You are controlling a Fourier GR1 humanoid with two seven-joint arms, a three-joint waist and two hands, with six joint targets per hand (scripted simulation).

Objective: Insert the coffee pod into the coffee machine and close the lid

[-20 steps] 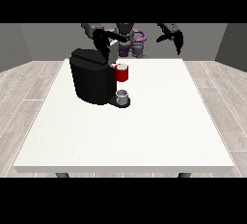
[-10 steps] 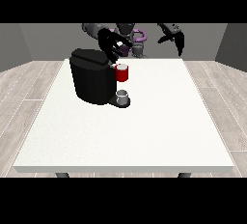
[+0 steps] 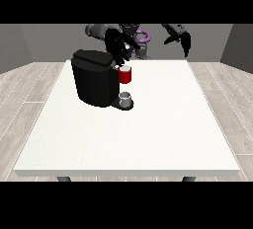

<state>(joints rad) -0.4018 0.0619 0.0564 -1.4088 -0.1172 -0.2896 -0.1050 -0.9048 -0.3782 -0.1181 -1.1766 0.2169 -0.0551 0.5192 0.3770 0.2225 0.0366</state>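
A black coffee machine (image 3: pixel 94 78) stands on the white table's (image 3: pixel 148 129) left half, with a red pod holder (image 3: pixel 125 75) on its front and a small grey cup (image 3: pixel 126 98) on its drip base. The hand at the view's left (image 3: pixel 117 48) hovers just above the red holder and the machine's right top edge, its fingers spread and pointing down. I cannot see a coffee pod in it. The hand at the view's right (image 3: pixel 182 39) hangs raised over the table's far right edge, fingers relaxed and holding nothing.
The robot's torso (image 3: pixel 138 40) with a purple ring stands behind the table's far edge. Wooden floor surrounds the table on all sides.
The hand at the view's left has moved right and slightly down from by the machine's top right edge until it is over the red holder. The other hand has barely shifted.
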